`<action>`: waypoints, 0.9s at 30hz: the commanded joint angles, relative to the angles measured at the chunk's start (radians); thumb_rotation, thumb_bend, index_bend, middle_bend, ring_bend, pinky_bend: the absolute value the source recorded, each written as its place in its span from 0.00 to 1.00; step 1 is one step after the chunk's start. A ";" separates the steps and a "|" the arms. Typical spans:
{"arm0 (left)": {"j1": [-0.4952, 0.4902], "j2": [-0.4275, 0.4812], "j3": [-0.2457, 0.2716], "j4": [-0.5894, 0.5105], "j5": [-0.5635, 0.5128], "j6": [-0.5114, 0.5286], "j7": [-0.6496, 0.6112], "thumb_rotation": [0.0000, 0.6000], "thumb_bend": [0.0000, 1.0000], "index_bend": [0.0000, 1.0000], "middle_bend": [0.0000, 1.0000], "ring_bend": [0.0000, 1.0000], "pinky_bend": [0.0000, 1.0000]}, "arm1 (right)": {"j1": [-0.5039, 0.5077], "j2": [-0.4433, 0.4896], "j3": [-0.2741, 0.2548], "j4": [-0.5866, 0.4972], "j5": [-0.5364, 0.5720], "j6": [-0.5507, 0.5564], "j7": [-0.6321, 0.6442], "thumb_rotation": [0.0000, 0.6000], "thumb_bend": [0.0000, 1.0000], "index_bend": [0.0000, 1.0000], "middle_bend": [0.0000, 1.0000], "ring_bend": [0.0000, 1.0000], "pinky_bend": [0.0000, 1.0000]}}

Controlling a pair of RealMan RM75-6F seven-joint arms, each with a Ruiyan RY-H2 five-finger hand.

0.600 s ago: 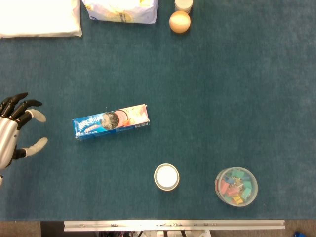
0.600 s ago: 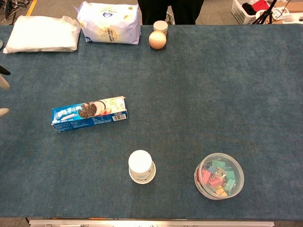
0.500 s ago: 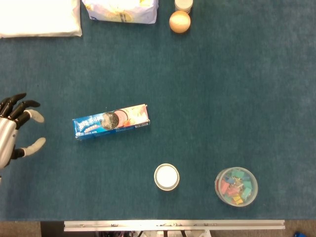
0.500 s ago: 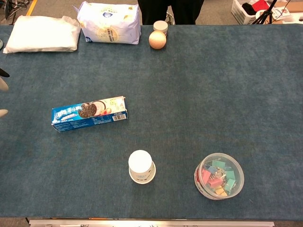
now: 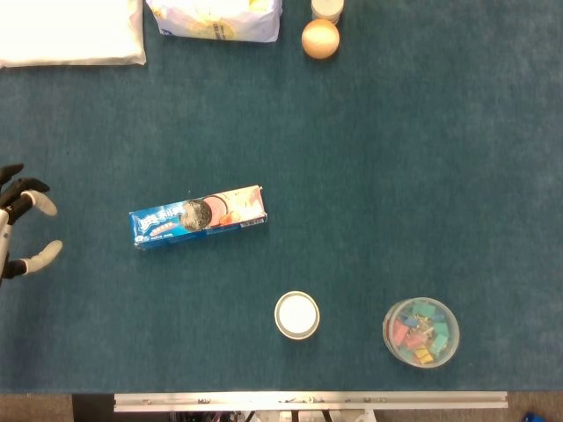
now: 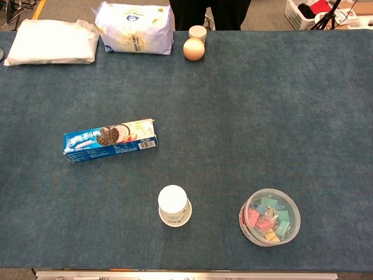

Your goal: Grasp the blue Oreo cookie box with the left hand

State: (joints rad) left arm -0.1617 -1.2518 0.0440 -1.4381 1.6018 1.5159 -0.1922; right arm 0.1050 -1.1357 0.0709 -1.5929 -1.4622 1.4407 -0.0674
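The blue Oreo cookie box (image 5: 199,217) lies flat on the blue tablecloth, left of the middle, long side running left to right; the chest view shows the same box (image 6: 110,140). My left hand (image 5: 19,230) shows only at the far left edge of the head view, fingers spread and holding nothing, well to the left of the box. The chest view does not show it. My right hand is in neither view.
A white paper cup (image 5: 296,315) and a clear tub of coloured clips (image 5: 420,331) stand near the front edge. At the back are a white bag (image 6: 51,42), a blue-and-white package (image 6: 135,28), a wooden ball (image 6: 194,49) and a small jar (image 6: 197,32).
My left hand has drawn back to the left, away from the box, and has left the chest view. The box has not moved.
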 commanded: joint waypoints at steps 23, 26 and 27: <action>0.010 -0.001 -0.010 0.002 0.011 -0.011 0.025 1.00 0.17 0.48 0.34 0.16 0.23 | -0.005 0.003 -0.005 -0.015 -0.009 0.004 -0.011 1.00 0.00 0.56 0.49 0.30 0.35; 0.011 0.001 -0.011 0.000 0.013 -0.009 0.026 1.00 0.17 0.48 0.34 0.16 0.23 | -0.003 0.002 -0.005 -0.013 -0.007 -0.003 -0.012 1.00 0.00 0.56 0.49 0.30 0.35; 0.012 0.001 -0.011 -0.001 0.013 -0.009 0.027 1.00 0.17 0.48 0.34 0.16 0.23 | -0.003 0.002 -0.005 -0.013 -0.007 -0.004 -0.012 1.00 0.00 0.56 0.49 0.30 0.35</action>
State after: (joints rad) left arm -0.1499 -1.2507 0.0329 -1.4384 1.6147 1.5073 -0.1657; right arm 0.1023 -1.1340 0.0655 -1.6059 -1.4692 1.4367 -0.0796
